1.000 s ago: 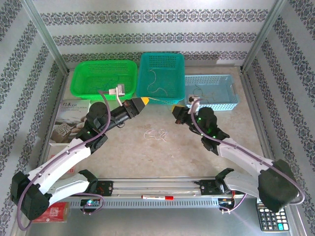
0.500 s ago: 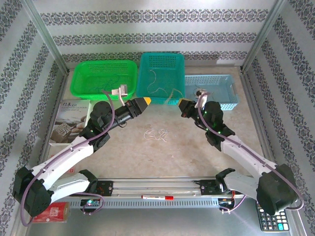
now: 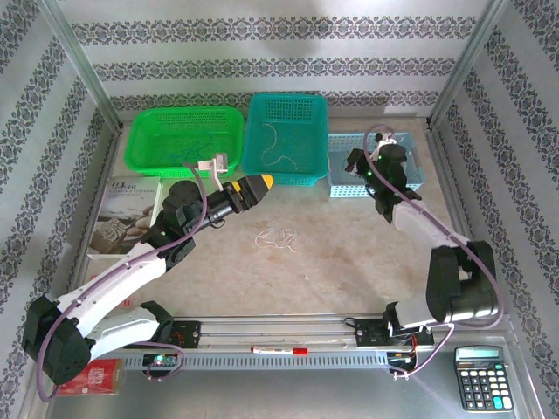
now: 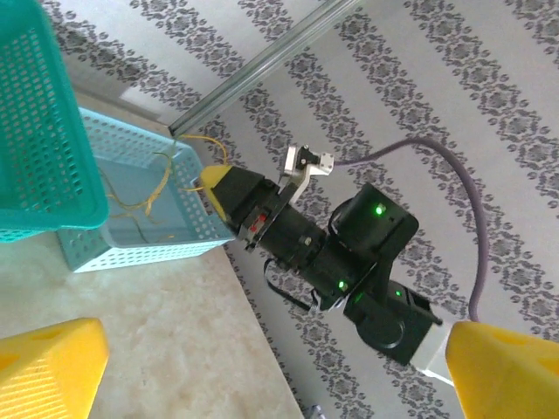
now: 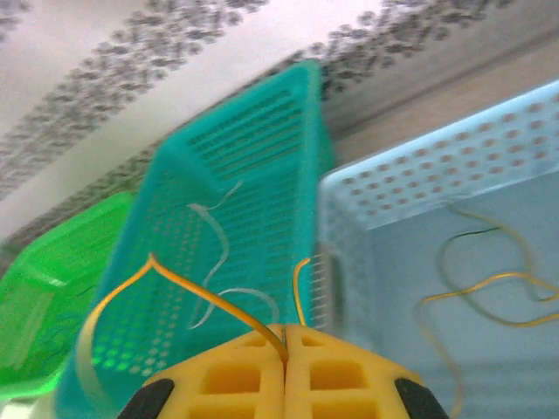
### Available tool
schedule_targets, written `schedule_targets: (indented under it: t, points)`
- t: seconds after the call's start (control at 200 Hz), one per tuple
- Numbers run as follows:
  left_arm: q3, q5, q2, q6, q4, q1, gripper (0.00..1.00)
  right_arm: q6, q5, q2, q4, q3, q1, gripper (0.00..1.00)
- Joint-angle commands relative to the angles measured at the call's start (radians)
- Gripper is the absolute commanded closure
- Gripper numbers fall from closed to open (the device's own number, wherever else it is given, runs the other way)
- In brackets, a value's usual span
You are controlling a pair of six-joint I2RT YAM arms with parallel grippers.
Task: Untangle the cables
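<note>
Cables point(image 3: 278, 237), long axis left-right, on table point(image 3: 349, 262)

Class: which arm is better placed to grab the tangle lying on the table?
Left, probably: the left hand is open and nearer the cables; the right hand pinches a yellow wire.

Blur smears the background of the right wrist view. The right fingers point(image 5: 266, 375) run off its bottom edge, and the orange wire point(image 5: 210, 298) vanishes into the seam between them. The left fingers point(image 4: 48, 367) are cropped at their own view's bottom corners. From above, the cables point(image 3: 278, 237) on the worktop point(image 3: 349, 253) look too thin to count.
</note>
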Motion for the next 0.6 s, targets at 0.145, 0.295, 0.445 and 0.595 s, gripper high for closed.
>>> schedule_targets:
  t: [0.145,0.295,0.445,0.595]
  points:
    - [-0.025,-0.04,-0.016,0.079,-0.076,0.009,0.0,-0.025,0.053,0.158,-0.087,0.142,-0.104,1.0]
    - [-0.035,-0.05,-0.023,0.092,-0.105,0.01,0.0,-0.041,0.033,0.226,-0.146,0.208,-0.146,0.58]
    - [-0.05,-0.06,-0.035,0.092,-0.117,0.014,0.0,-0.047,-0.021,0.198,-0.158,0.209,-0.152,0.48]
    - [-0.067,-0.073,-0.037,0.082,-0.115,0.014,0.0,-0.016,-0.073,0.108,-0.139,0.152,-0.132,0.48]
